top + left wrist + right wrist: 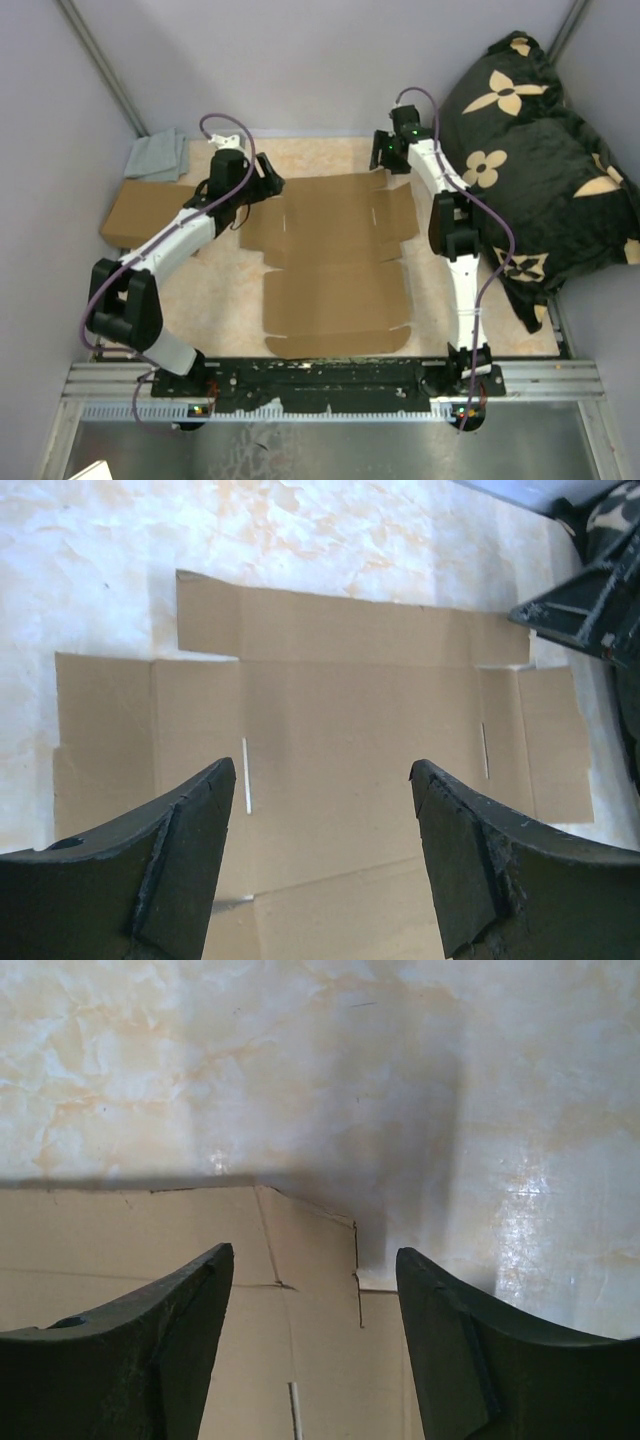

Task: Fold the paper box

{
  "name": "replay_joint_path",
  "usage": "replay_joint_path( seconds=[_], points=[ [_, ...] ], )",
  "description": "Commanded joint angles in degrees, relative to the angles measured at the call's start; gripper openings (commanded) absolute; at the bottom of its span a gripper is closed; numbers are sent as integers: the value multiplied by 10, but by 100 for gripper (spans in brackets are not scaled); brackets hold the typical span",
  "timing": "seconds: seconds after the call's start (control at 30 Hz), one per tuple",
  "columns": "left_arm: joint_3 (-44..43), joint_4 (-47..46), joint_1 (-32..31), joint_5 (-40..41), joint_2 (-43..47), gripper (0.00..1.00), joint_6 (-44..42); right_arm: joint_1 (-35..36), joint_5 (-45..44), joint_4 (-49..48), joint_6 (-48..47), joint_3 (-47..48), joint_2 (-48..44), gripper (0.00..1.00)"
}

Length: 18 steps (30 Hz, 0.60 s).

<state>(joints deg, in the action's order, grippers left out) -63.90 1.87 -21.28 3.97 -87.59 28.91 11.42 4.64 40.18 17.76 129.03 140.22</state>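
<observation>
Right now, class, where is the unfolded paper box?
In the top view the paper box lies flat in the middle of the table, with the ready-made box to its left and the black pillow to its right.

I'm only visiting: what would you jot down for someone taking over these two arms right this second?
The paper box lies flat and unfolded in the middle of the table.
The left gripper is open and empty, above the sheet's left side.
The right gripper is open and empty, above its far right corner.
Done: nothing, no flap is raised.
Left: every fold.
</observation>
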Motion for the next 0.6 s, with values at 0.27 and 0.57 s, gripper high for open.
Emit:
replay_joint_path(
  seconds=[0.27,0.57],
  points=[
    [-141,67,27,5,-129,76,-12,-1,47,-28,-14,-26,-22,59],
    [-228,106,32,9,-220,74,-37,28,-3,-46,-36,-65,-55,35]
  ],
)
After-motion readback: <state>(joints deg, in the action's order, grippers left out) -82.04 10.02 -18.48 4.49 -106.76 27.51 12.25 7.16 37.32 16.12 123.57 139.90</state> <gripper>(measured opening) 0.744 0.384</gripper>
